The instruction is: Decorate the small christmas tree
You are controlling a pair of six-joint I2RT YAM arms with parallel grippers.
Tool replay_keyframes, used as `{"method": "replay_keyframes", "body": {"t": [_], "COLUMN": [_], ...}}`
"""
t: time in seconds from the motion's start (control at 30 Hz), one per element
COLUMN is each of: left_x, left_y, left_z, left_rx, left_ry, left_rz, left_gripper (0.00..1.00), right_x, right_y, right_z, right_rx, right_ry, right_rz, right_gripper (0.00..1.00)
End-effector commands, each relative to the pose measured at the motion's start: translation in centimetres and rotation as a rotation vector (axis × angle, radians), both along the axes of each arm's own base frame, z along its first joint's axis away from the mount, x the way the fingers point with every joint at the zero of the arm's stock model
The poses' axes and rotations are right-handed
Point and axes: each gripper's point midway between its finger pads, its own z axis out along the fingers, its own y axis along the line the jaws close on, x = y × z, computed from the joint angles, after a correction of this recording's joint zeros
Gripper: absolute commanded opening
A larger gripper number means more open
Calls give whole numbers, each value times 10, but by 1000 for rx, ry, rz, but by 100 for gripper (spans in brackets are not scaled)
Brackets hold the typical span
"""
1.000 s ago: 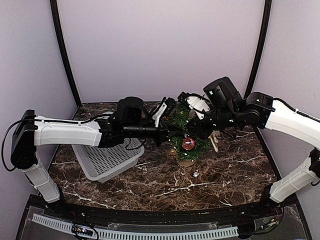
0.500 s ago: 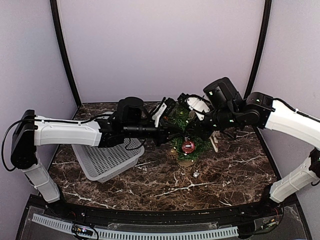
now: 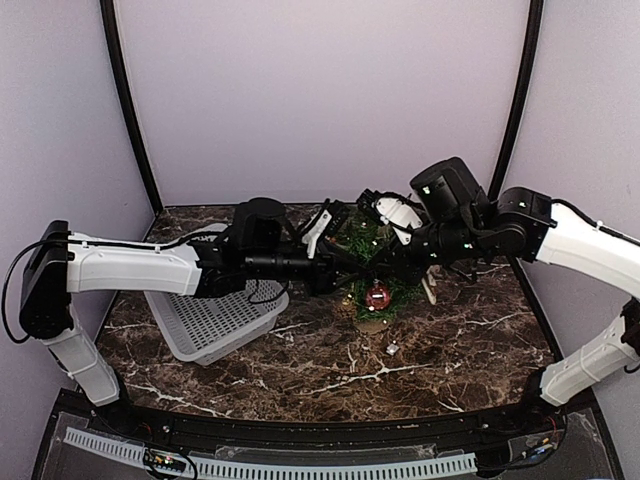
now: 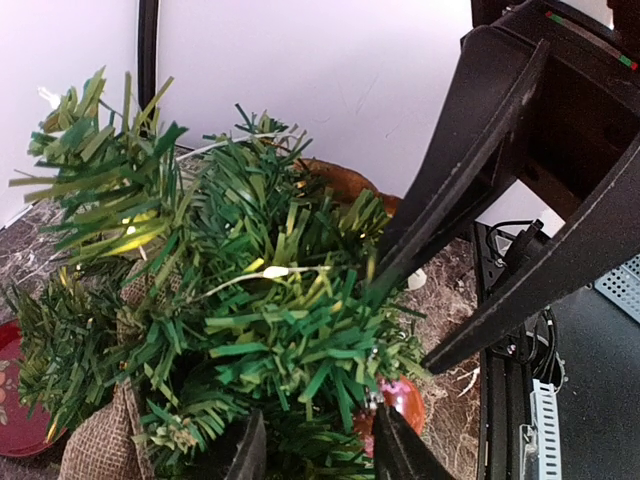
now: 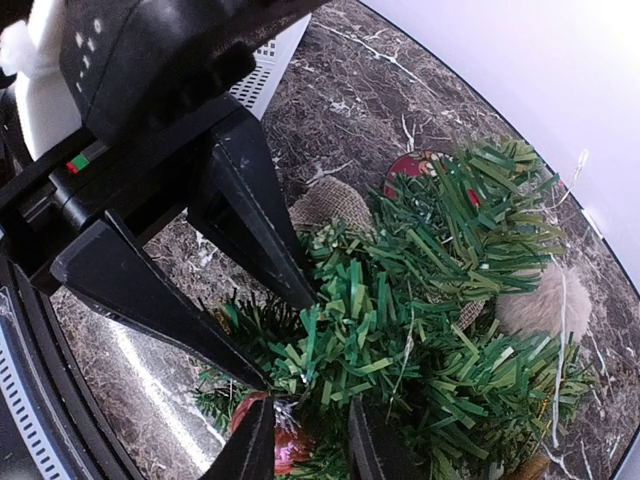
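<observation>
Top external: small christmas tree (image 3: 362, 240) upright near middle of table; left gripper (image 5: 285, 343), right gripper (image 4: 403, 328) both spread (nothing pinched, seemingly), tips buried in it from opposite sides.

Left claw (image 4: 318, 448) and right claw (image 5: 305, 440) facing, both partly open.

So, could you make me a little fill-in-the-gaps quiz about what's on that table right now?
The shiny round bauble hanging low on the small green christmas tree is ____. Seen from overhead, the white slotted plastic basket lies to the tree's ____. The dark brown tabletop looks like ____ with white veins.
Missing words: red; left; marble.
</observation>
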Motion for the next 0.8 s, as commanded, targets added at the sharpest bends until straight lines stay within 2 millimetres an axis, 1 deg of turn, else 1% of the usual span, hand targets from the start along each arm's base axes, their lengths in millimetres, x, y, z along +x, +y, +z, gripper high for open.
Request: {"method": "replay_keyframes", "body": {"t": [0.0,0.23,0.37,0.43,0.47,0.5,0.53,0.57,0.6,0.63,0.73,0.77], "left_x": [-6,-9,-14,-18,-21,-23,-26,-27,-28,-28,-28,-30], "left_y": [10,15,19,22,24,26,30,32,37,40,55,61], "left_z": [28,30,37,44,50,50,57,57,64,63,71,78], "left_rx": [-52,-55,-75,-91,-102,-102,-114,-112,-122,-118,-120,-135], "left_ry": [-34,-37,-47,-59,-69,-72,-82,-83,-93,-91,-95,-96], "left_rz": [-1,2,-7,-15,-17,-20,-20,-18,-3,6,60,74], "left_gripper": [40,44,48,50,51,52,53,54,54,55,56,57], "right_x": [-7,-9,-14,-17,-19,-21,-22,-25,-27,-29,-35,-36], "right_y": [-2,-4,-3,-3,-2,-3,-3,-3,-4,-5,-8,-10], "right_z": [6,11,18,23,28,33,39,45,51,58,77,83], "right_rx": [25,32,61,82,97,115,132,154,174,200,277,306], "right_ry": [-7,-16,-28,-34,-39,-46,-55,-60,-69,-81,-102,-106], "right_rz": [6,4,20,30,37,42,47,58,64,69,83,72], "right_gripper": [27,28,29,30,31,31,31,31,31,31,32,34]}}
